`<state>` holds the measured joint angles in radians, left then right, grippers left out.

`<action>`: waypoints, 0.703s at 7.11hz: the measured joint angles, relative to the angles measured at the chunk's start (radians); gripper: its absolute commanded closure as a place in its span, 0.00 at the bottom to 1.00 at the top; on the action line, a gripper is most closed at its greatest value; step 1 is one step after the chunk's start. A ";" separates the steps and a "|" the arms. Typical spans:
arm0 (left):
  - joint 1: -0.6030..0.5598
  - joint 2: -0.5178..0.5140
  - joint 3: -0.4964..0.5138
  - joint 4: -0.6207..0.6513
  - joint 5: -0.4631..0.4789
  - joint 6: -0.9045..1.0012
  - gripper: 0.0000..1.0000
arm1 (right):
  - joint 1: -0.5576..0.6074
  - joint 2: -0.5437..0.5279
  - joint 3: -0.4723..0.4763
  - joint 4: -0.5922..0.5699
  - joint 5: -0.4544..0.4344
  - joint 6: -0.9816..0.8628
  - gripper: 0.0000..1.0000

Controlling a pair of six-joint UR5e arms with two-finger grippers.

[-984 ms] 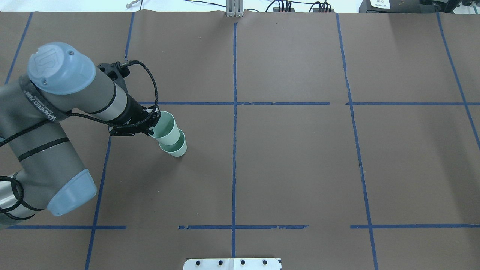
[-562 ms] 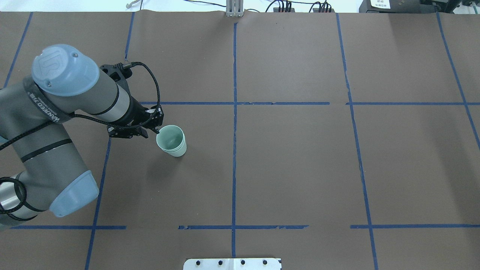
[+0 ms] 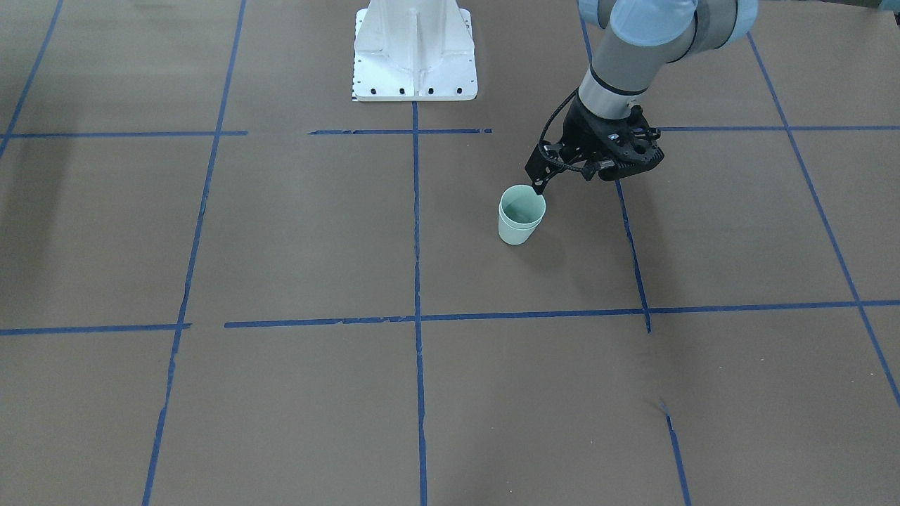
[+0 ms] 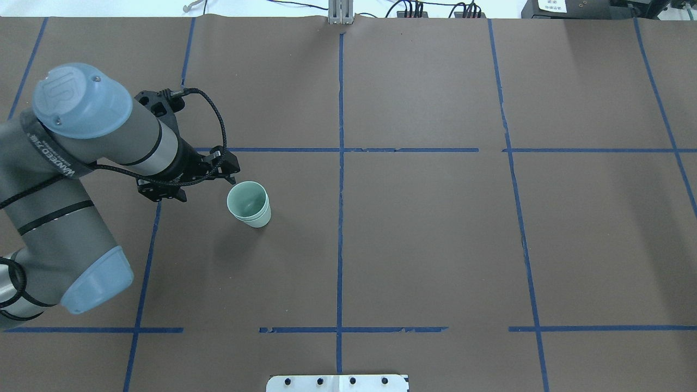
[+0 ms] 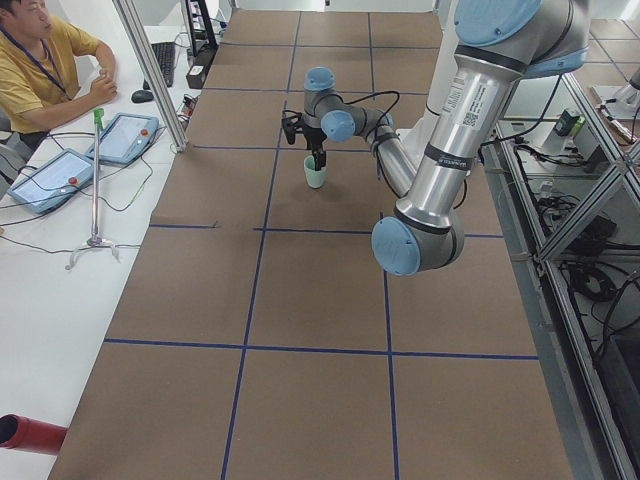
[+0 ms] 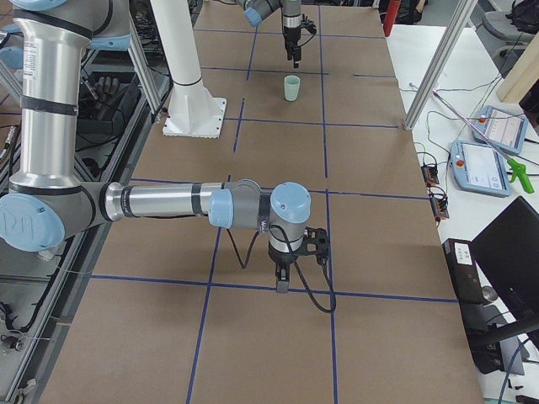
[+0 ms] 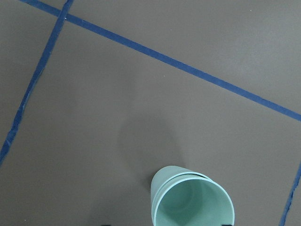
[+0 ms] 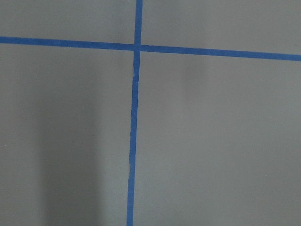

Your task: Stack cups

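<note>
The two pale mint-green cups stand nested, one inside the other, upright on the brown table, left of centre. They also show in the front view, the left side view, the right side view and the left wrist view. My left gripper is open and empty, just behind and to the left of the cups' rim, raised above it and not touching it. My right gripper shows only in the right side view, high over the table far from the cups. I cannot tell whether it is open or shut.
The white robot base stands at the table's near middle edge. Blue tape lines divide the brown table cover. An operator sits by tablets beyond the far edge. A metal post stands there.
The left gripper let go of the upper cup, which was tilted over the lower one; it now sits nested upright. The gripper is still close to the cups.
</note>
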<state>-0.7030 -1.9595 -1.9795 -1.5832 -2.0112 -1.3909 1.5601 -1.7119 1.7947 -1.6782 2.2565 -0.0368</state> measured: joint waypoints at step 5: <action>-0.438 0.326 0.041 0.007 -0.149 0.968 0.00 | 0.000 0.000 0.000 0.000 0.000 0.000 0.00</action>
<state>-1.1411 -1.6338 -1.9390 -1.5762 -2.1602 -0.4231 1.5600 -1.7121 1.7948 -1.6782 2.2565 -0.0368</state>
